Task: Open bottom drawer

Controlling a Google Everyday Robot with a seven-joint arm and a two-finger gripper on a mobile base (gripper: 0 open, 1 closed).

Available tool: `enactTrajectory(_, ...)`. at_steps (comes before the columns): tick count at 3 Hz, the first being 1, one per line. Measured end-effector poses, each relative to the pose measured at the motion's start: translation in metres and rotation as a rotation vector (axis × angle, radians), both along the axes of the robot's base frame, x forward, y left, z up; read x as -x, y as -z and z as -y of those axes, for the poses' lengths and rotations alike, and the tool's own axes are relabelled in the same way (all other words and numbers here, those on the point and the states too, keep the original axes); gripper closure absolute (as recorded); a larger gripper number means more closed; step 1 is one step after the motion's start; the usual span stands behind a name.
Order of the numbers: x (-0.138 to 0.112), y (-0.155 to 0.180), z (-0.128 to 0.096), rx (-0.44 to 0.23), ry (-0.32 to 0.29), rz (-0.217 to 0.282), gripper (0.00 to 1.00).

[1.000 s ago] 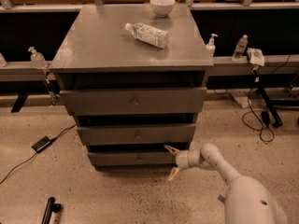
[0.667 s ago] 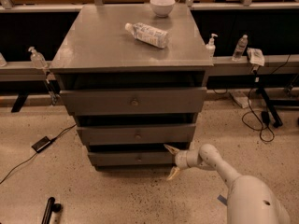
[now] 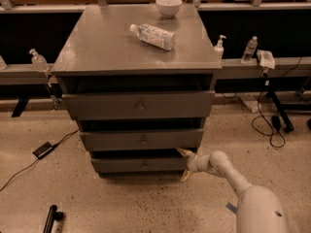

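The grey cabinet has three drawer fronts. The bottom drawer is the slimmest, with a small round knob at its centre, and it stands slightly out from the cabinet. My gripper is at the drawer's right end, low near the floor. Its two pale fingers are spread, one at the drawer's top corner and one below. It holds nothing. My white arm reaches in from the lower right.
The middle drawer and the tall top drawer sit above. A plastic bottle lies on the cabinet top beside a white bowl. Cables and a black box lie on the floor to the left.
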State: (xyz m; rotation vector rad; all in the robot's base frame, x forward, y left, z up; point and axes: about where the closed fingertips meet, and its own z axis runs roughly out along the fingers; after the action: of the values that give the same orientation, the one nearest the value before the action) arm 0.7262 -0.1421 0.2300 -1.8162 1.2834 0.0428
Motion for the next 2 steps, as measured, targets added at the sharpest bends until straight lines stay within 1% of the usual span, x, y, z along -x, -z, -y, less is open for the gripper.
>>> enactTrajectory(1,-0.019,0.012,0.005,0.034,-0.003,0.014,0.00)
enactTrajectory(2,-0.030,0.027,0.012,0.041,0.009,0.006,0.00)
